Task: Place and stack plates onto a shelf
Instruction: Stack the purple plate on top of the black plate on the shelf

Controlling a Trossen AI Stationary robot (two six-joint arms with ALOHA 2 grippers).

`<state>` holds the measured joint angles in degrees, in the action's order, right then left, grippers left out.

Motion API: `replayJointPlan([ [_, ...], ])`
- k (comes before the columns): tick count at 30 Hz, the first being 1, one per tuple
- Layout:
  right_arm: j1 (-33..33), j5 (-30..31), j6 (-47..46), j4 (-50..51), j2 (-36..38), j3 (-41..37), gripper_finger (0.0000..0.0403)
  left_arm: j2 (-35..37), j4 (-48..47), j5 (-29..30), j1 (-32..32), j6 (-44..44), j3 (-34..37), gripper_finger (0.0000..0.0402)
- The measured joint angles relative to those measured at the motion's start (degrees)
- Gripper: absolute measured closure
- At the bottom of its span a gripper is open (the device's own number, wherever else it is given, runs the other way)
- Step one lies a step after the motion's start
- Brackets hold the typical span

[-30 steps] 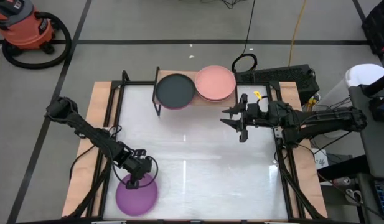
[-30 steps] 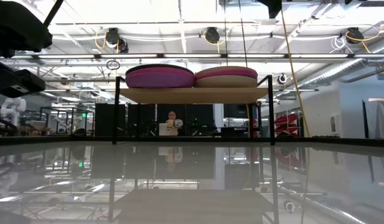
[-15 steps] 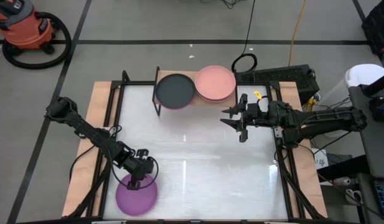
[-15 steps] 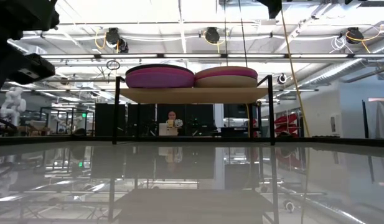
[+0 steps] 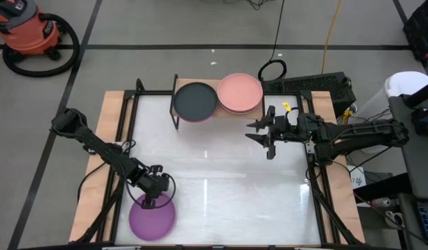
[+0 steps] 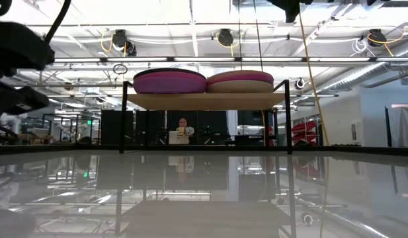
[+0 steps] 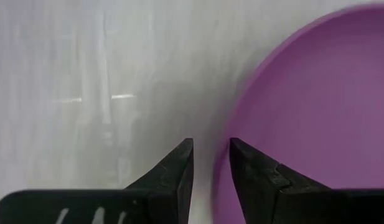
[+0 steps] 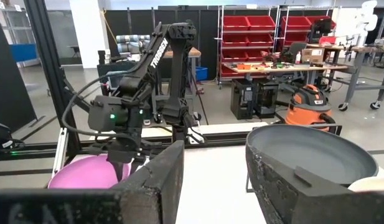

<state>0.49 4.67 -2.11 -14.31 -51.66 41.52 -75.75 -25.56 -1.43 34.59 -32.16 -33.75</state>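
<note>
Right, nearest to you the left tool (image 5: 150,203) is down at the front left corner of the white surface (image 5: 220,173), at the rim of a purple plate (image 5: 152,218) that lies flat there. In your left wrist view its two dark fingers (image 7: 177,173) stand slightly parted with a narrow gap between them, one on the bare surface side and the other over the plate's rim; the plate's edge runs between them, though you cannot tell whether a tip touches the rim. Farther back, on the right side, your right tool (image 5: 269,136) hangs above the surface, pointing toward the middle, its fingers (image 8: 158,180) apart and holding nothing. At the far edge stands the shelf (image 6: 205,100), its wooden board on thin black legs. It carries two stacks side by side: on the left a black plate (image 5: 195,100) tops a stack with a magenta plate (image 6: 168,84) showing beneath it in the low view, and on the right a salmon pink plate (image 5: 241,92) tops a stack with a beige plate (image 6: 242,86) under it. The two stacks meet at their rims.
</note>
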Motion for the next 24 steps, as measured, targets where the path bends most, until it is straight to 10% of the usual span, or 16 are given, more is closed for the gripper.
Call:
replayJointPlan([
  [10,0.0,0.0,0.0,-0.2,0.0,0.0,0.0250,0.0,-0.1,-1.1,-1.8,3.0,-2.8,0.0389],
  [15,0.0,0.0,0.0,-0.5,0.0,0.0,0.0250,1.7,-15.6,5.1,-7.2,8.2,-13.6,0.0392],
  [24,0.4,-0.1,-3.1,-1.0,-0.9,0.1,0.0250,10.8,-26.6,19.4,-33.2,16.1,-39.6,0.0393],
])
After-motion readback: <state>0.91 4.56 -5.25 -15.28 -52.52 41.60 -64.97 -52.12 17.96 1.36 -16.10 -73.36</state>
